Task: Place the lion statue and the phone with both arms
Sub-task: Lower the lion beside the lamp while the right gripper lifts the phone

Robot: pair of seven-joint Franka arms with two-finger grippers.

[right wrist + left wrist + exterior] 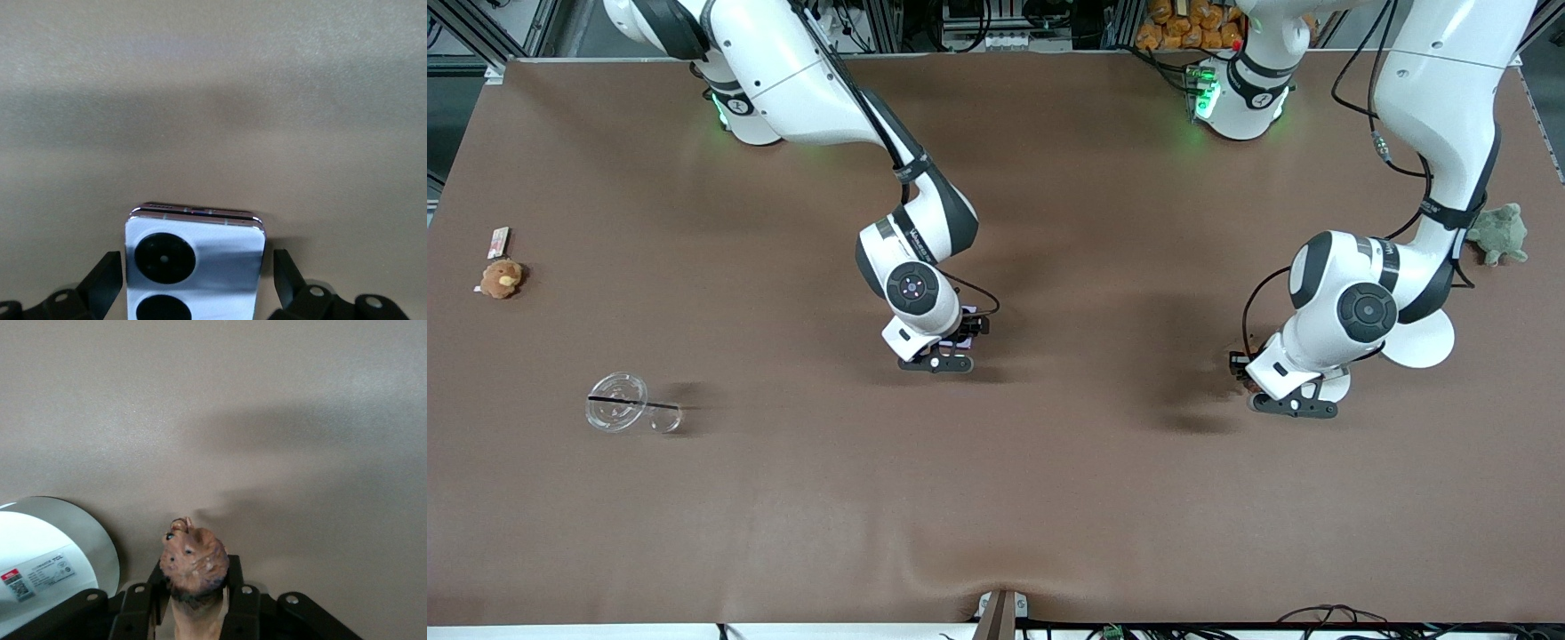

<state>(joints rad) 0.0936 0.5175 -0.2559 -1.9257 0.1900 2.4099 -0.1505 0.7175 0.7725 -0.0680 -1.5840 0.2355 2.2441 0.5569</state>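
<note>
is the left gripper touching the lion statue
Touching. In the left wrist view the left gripper has both fingers pressed against the sides of the lion statue, with no gap showing.

2 arms w/ 2 tools: left tool (193,613), right tool (193,280), 1 lion (193,563), 1 phone (193,263), 1 brown plush (501,278), 1 green plush (1500,234), 1 clear cup (627,404), 1 small card (498,242), 1 counter (996,498)
</note>
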